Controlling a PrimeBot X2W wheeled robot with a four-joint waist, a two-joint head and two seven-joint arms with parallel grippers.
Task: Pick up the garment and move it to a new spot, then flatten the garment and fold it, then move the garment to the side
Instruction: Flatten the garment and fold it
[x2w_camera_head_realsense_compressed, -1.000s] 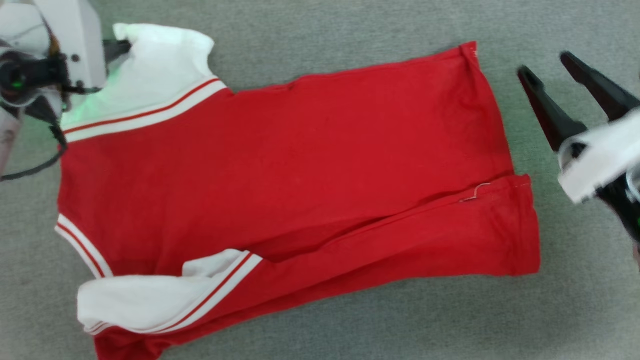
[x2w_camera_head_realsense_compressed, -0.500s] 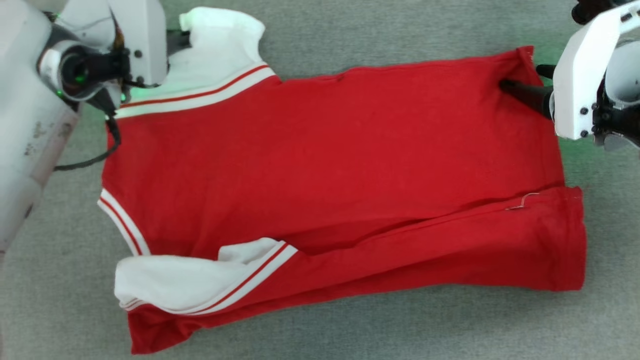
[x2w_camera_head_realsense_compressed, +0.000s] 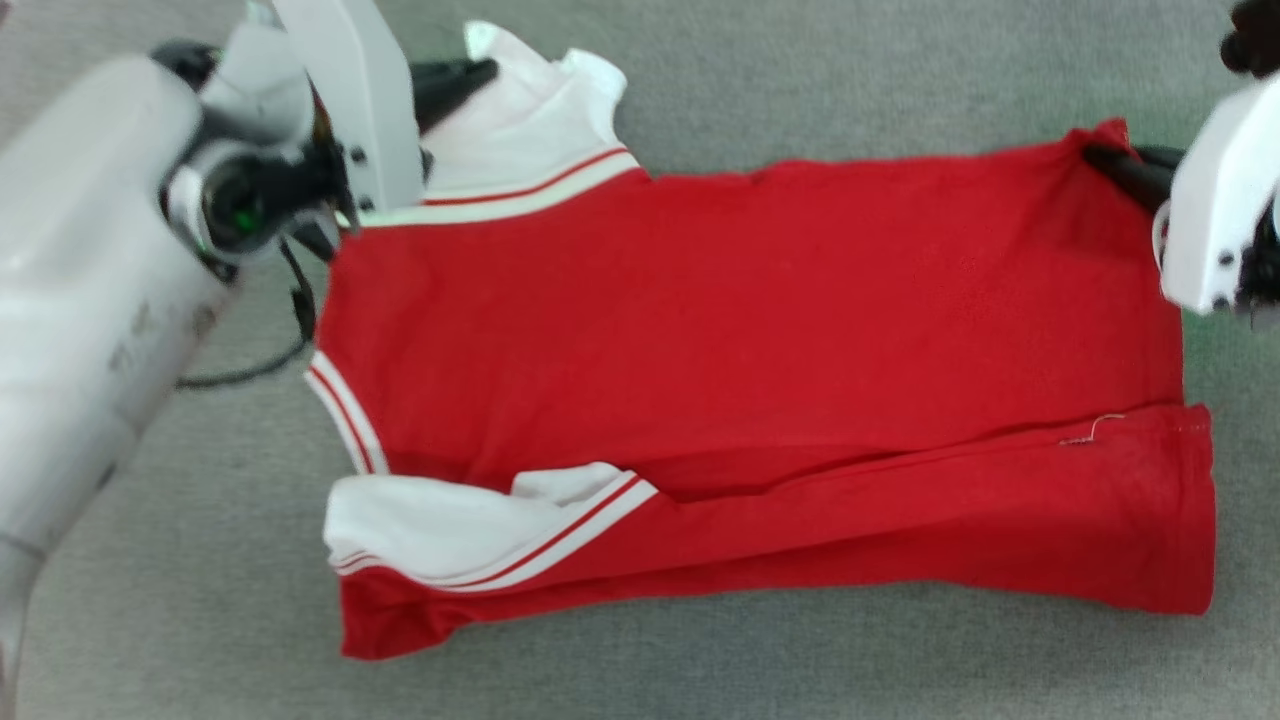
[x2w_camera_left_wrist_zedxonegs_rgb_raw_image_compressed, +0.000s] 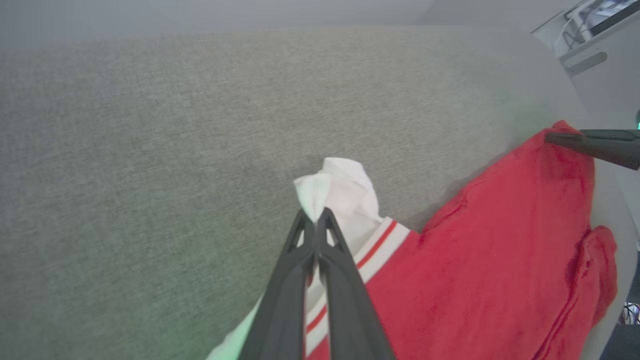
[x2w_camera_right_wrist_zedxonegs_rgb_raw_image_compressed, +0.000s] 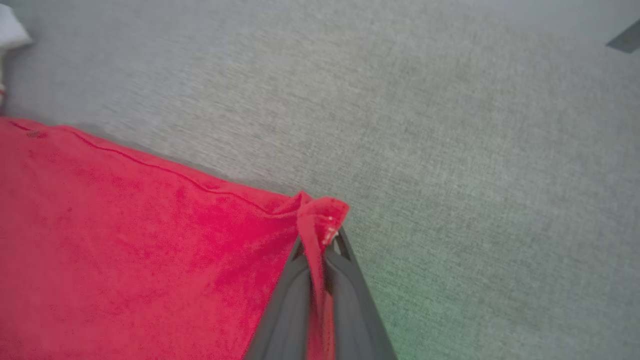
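Change since a second ago: our right gripper (x2w_camera_head_realsense_compressed: 1105, 160), then spread wide and clear of the cloth at the right edge of the head view, is now clamped on the red hem corner (x2w_camera_right_wrist_zedxonegs_rgb_raw_image_compressed: 322, 215) of the garment (x2w_camera_head_realsense_compressed: 760, 330), at upper right. The whole head view has also slid, which we put down to the camera.

Item, the garment: spread across the middle of the head view on the grey fabric surface (x2w_camera_head_realsense_compressed: 800, 80), plain red side up. Its lower long edge is already turned over, and the lower sleeve (x2w_camera_head_realsense_compressed: 420, 525) is folded in at lower left.

Item, left gripper (x2w_camera_left_wrist_zedxonegs_rgb_raw_image_compressed: 315, 222): fingers together, pinching the upper sleeve (x2w_camera_left_wrist_zedxonegs_rgb_raw_image_compressed: 345, 187) at upper left.

Step, as we judge it: the fold. The next move likely calls for both arms to lift their corners together and carry the upper edge down over the lower one, level, without dragging the cloth.
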